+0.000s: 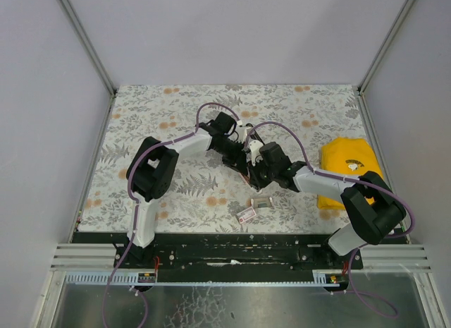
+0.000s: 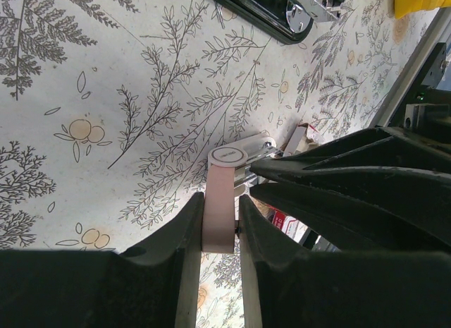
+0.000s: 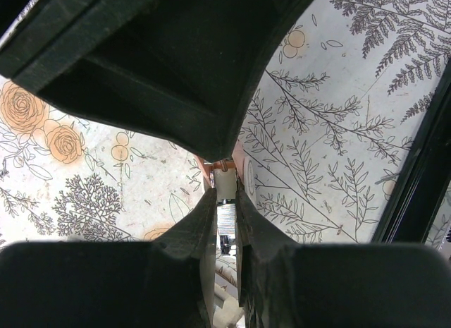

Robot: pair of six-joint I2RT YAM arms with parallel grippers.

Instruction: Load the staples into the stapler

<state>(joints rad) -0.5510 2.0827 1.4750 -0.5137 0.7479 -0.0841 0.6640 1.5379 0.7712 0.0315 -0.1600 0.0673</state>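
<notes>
The stapler (image 1: pixel 246 146) is held open between both grippers at the table's middle. In the left wrist view my left gripper (image 2: pixel 220 204) is shut on its pale pink arm (image 2: pixel 220 201), whose metal rail points right. Another stapler, glossy black with chrome parts lies on the table beyond. In the right wrist view my right gripper (image 3: pixel 225 195) is shut on a silvery strip of staples (image 3: pixel 226 219), with its tips against the stapler's white and pink end (image 3: pixel 225 181). In the top view the left gripper (image 1: pixel 238 141) and the right gripper (image 1: pixel 252 159) almost touch.
Two small staple boxes (image 1: pixel 261 202) (image 1: pixel 246 215) lie on the floral mat in front of the grippers. A folded yellow cloth (image 1: pixel 349 169) lies at the right edge. The black front rail (image 1: pixel 232 238) runs along the near edge.
</notes>
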